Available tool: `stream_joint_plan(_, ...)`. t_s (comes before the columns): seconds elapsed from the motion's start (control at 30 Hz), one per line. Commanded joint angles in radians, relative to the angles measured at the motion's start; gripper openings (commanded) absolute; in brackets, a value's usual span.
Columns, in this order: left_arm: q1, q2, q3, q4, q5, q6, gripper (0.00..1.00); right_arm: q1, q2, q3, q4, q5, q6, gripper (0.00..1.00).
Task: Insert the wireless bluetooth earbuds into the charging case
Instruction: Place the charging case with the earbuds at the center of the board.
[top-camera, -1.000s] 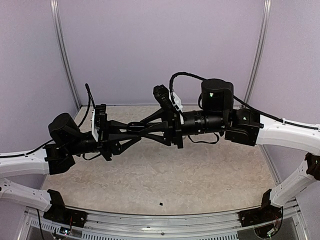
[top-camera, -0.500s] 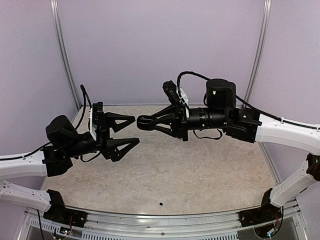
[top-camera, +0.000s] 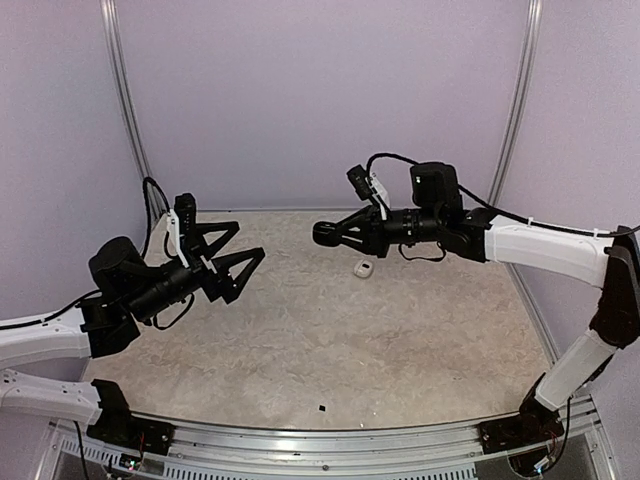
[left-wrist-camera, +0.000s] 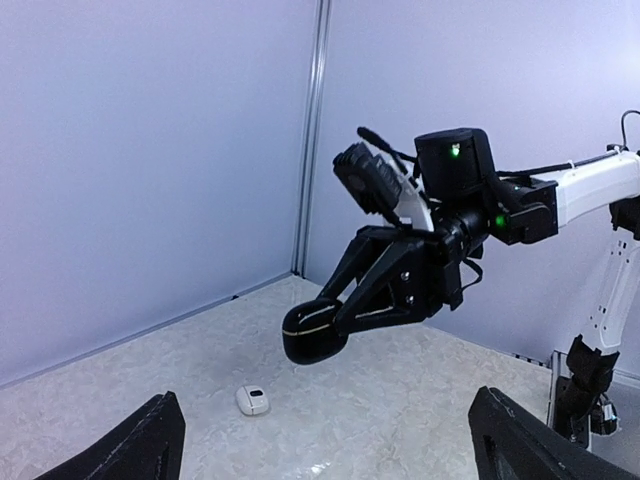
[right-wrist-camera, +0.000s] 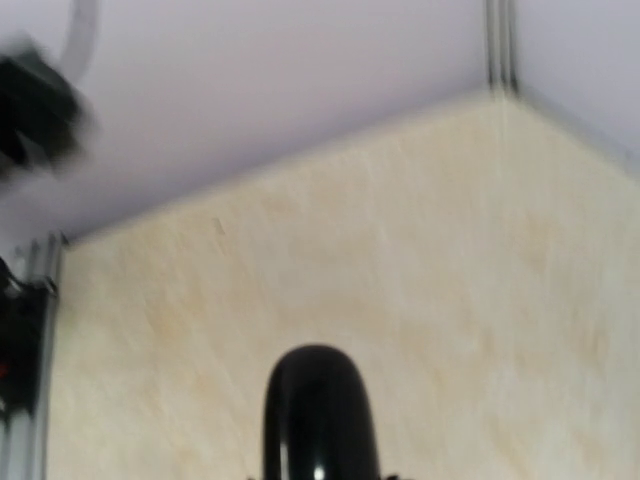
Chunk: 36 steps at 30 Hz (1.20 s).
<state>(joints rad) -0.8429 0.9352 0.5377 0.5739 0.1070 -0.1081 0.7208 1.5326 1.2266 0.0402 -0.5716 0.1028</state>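
Top external view: case-holding step. Right gripper (top-camera: 332, 234) clamps the black charging case (left-wrist-camera: 312, 338); left gripper (top-camera: 250, 239) gapes empty. Next: lower the case to the table and let go.

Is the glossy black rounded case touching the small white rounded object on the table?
Apart. Left wrist view: the black case hangs in the right gripper, clear air between it and the white object below.
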Motion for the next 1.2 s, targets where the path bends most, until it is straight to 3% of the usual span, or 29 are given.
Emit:
stream_joint_plan(0.0,0.010,-0.003,0.025,-0.055,-0.132,-0.079,0.99,-0.060,0.156,0.013,-0.071,-0.083,0.002,0.16)
stream_joint_plan(0.37,0.024,0.066,0.125,-0.239,-0.221,-0.206,0.99,-0.150,0.577,0.260,-0.139,-0.177,-0.013,0.14)
stream_joint_plan(0.67,0.028,0.054,0.103,-0.223,-0.239,-0.221,0.99,-0.159,0.768,0.442,-0.184,-0.212,-0.030,0.17)
stream_joint_plan(0.93,0.045,0.098,0.158,-0.313,-0.258,-0.248,0.99,-0.164,0.873,0.548,-0.224,-0.189,-0.044,0.20)
stream_joint_plan(1.03,0.048,0.104,0.156,-0.310,-0.258,-0.255,0.99,-0.166,0.876,0.550,-0.225,-0.159,-0.047,0.25)
stream_joint_plan(1.17,0.061,0.108,0.157,-0.311,-0.260,-0.262,0.99,-0.165,0.868,0.558,-0.240,-0.124,-0.063,0.41)
